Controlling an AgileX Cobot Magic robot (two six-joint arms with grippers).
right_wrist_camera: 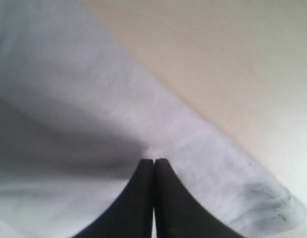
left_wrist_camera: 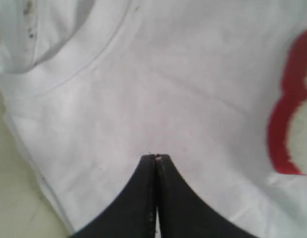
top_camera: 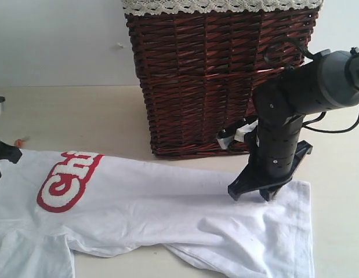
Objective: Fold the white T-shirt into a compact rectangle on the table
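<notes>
Exterior view: the white T-shirt (top_camera: 167, 214) lies nearly flat on the table (top_camera: 80, 116), folding apparently barely begun; right gripper (top_camera: 253, 194) shut near its far hem, left gripper (left_wrist_camera: 155, 157) clenched near the collar (left_wrist_camera: 79, 54).

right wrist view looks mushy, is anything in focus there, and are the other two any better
Right wrist view: white T-shirt blurred throughout, with a deep shadow beside the right hand. Left wrist view: also soft, red letters fuzzy-edged, light even. Exterior view: sharpest, basket weave crisp.
</notes>
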